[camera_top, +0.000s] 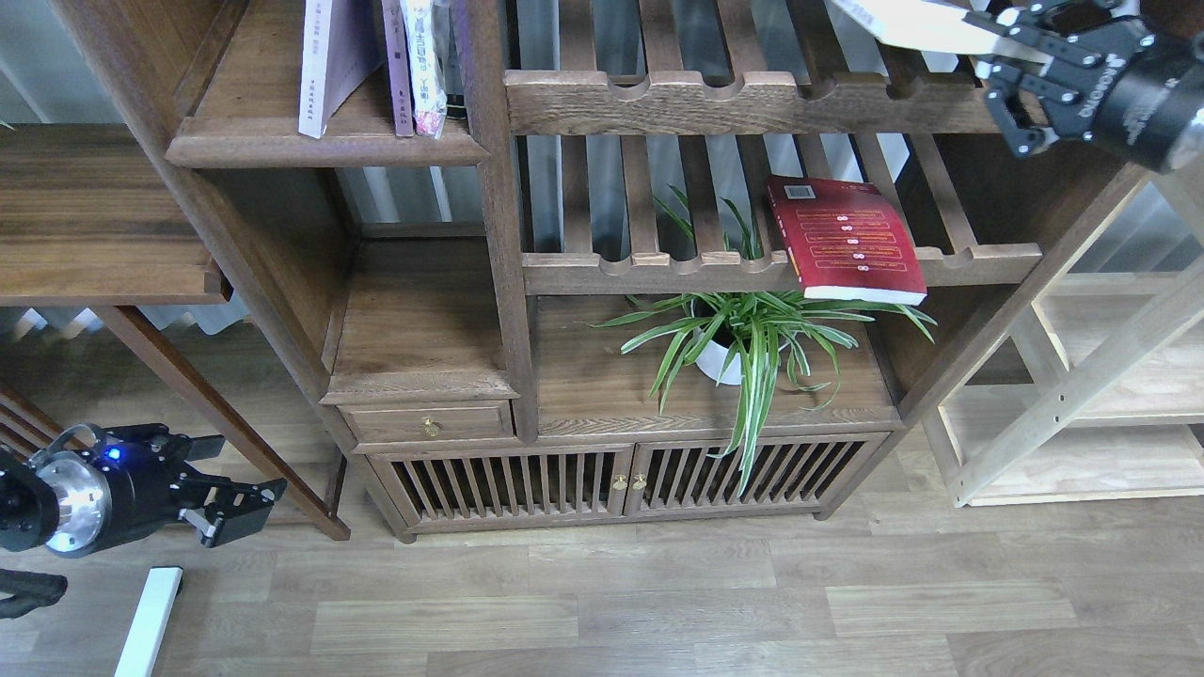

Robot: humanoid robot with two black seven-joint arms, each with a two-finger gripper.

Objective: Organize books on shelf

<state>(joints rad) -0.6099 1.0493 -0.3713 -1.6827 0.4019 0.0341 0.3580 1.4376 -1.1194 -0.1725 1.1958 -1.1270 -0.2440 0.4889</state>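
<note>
Down low by the floor, the left gripper (246, 511) hangs with fingers spread, holding nothing. Up on the lower slatted rack (658, 275), the red book (844, 241) lies flat above the spider plant (752, 343). At the top, the right gripper (1006, 70) pinches the white book (908, 21); the lavender-white book (324, 61) stands on the dark shelf (324, 150).

Red book (844, 240) flat; lavender book (329, 56) upright on shelf (324, 146)
</note>
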